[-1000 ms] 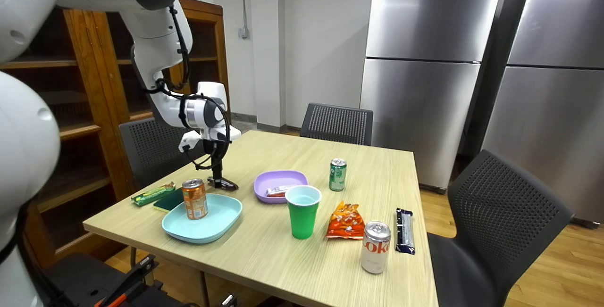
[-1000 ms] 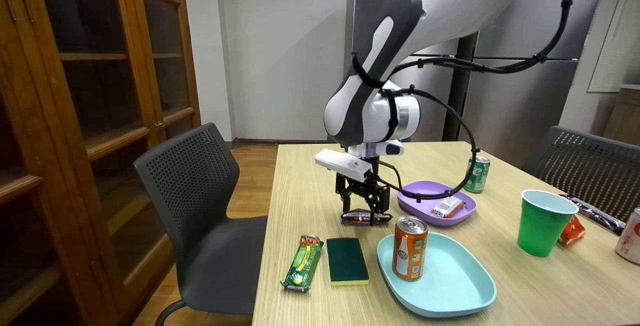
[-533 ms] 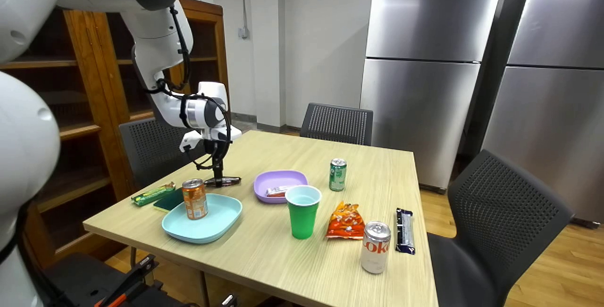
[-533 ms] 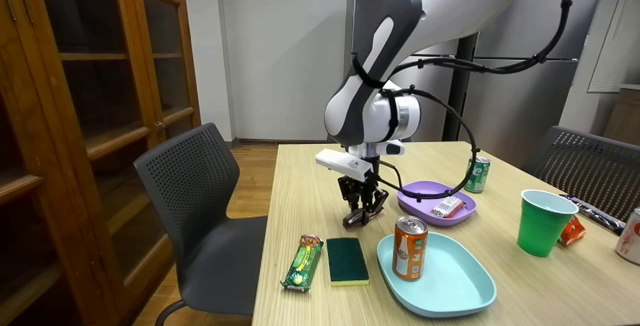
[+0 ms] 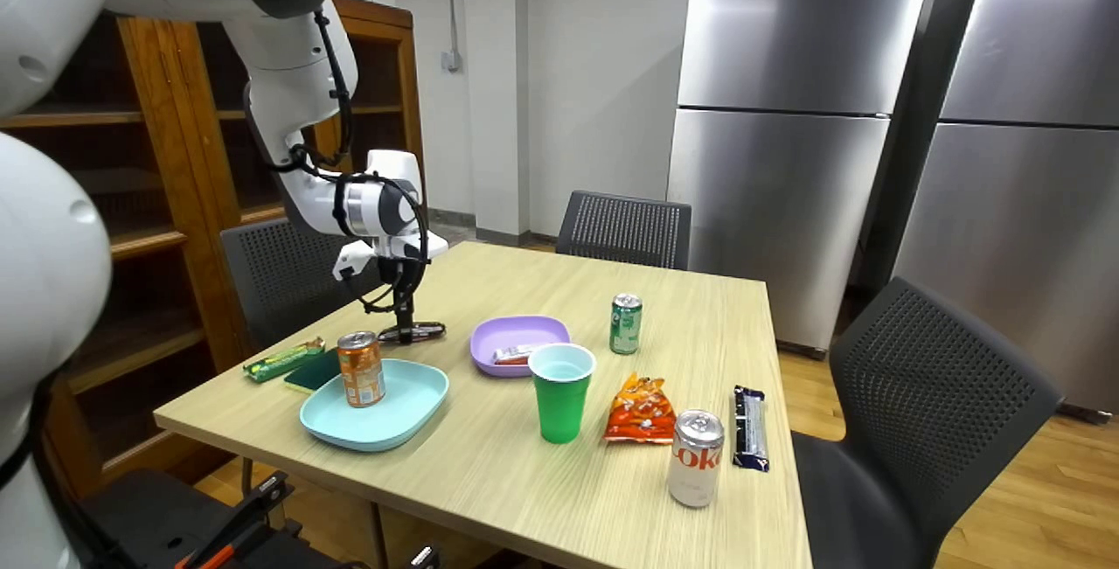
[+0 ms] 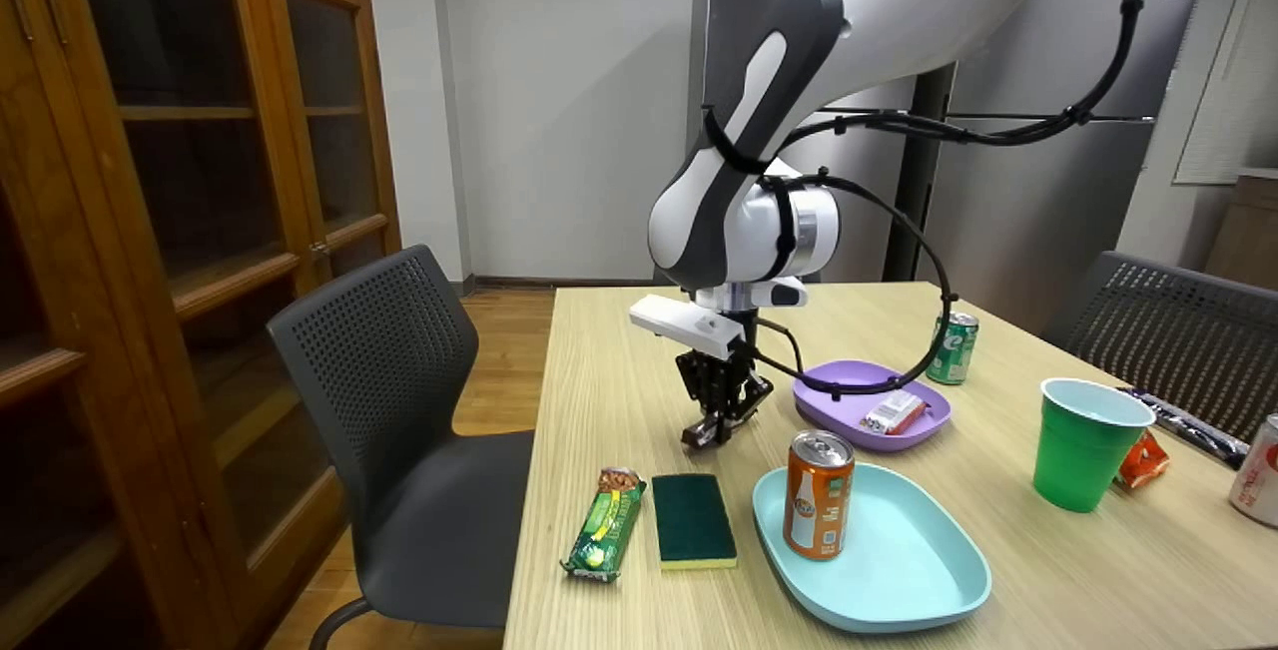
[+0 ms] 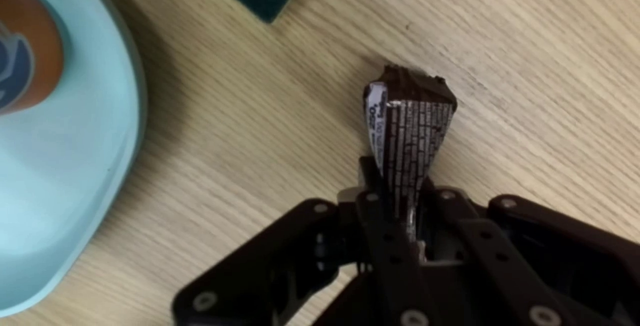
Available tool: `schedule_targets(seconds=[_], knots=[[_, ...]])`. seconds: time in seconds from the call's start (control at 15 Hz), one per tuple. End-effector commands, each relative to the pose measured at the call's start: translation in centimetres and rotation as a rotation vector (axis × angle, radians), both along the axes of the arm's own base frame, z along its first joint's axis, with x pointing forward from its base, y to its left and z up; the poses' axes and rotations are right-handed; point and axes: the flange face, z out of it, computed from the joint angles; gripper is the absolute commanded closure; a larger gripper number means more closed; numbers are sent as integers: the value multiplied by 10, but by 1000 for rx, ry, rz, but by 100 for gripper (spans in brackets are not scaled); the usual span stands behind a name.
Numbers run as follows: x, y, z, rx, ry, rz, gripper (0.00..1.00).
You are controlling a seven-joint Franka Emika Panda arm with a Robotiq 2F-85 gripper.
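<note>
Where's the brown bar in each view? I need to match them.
In an exterior view: brown bar left of centre, in the gripper, beyond the blue tray.
In an exterior view: brown bar right of centre, just beyond the sponge.
Wrist view: brown bar right of centre, clamped in the gripper.
Shared landmark: orange can on the blue tray, partly cut off in the wrist view.

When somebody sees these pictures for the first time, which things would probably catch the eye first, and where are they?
Probably the white arm, which reaches over the table, its hand shut on a brown bar between the sponge and the purple plate. Next, perhaps, the orange can, standing on the blue plate. The green cup also stands out, upright near the snack bag.
</note>
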Motion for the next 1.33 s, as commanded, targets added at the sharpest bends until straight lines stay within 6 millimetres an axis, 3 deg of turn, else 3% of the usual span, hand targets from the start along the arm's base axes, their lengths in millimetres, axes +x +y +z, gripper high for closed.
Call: schedule_targets(seconds=[0.0, 0.47, 0.87, 1.27], knots=[[2, -1, 27, -7, -3, 9, 96], [11, -21, 66, -4, -4, 5, 96], [22, -71, 86, -36, -19, -51, 96], [32, -131, 79, -67, -14, -122, 96]])
